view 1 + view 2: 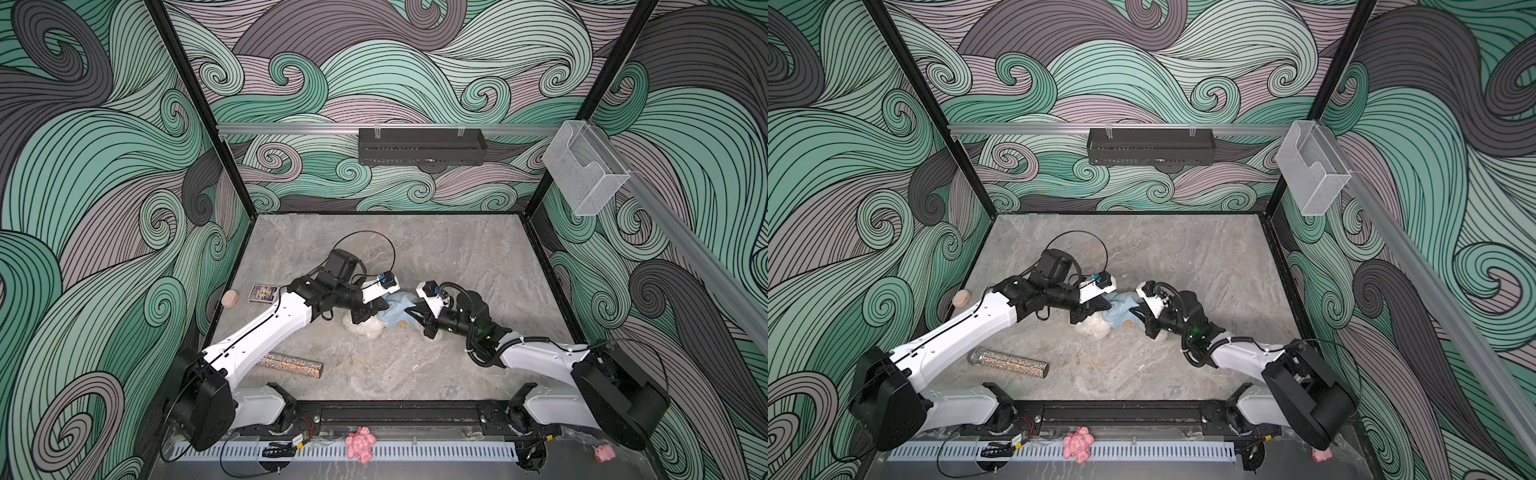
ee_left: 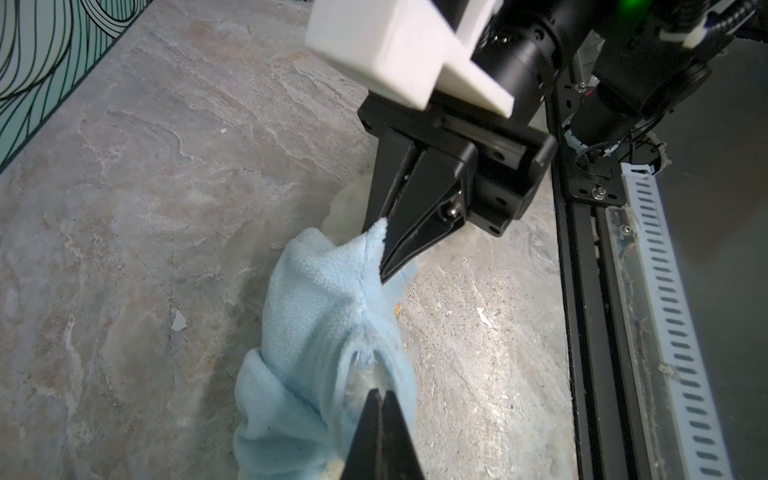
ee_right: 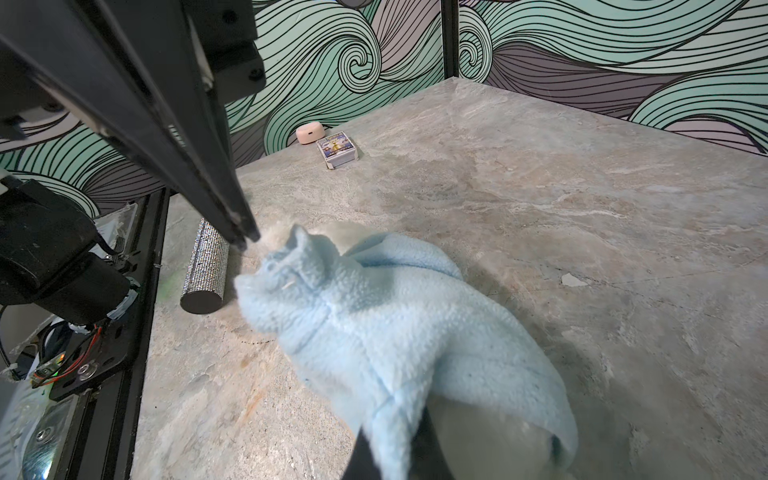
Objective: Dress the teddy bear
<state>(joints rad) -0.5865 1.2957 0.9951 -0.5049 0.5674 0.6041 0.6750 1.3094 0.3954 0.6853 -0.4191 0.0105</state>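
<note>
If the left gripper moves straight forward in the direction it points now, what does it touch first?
Most likely the blue garment: the shut tips of the left gripper sit right at its folds. Farther along that line is the right gripper, pinching the cloth's other end; depth there is unclear.

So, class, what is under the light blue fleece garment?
White fur of the teddy bear pokes out beneath the light blue fleece garment; its face is hidden.

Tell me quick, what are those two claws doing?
Left gripper: closed at the light blue fleece garment; grip unclear.
Right gripper: closed, holding that garment's corner.
</note>
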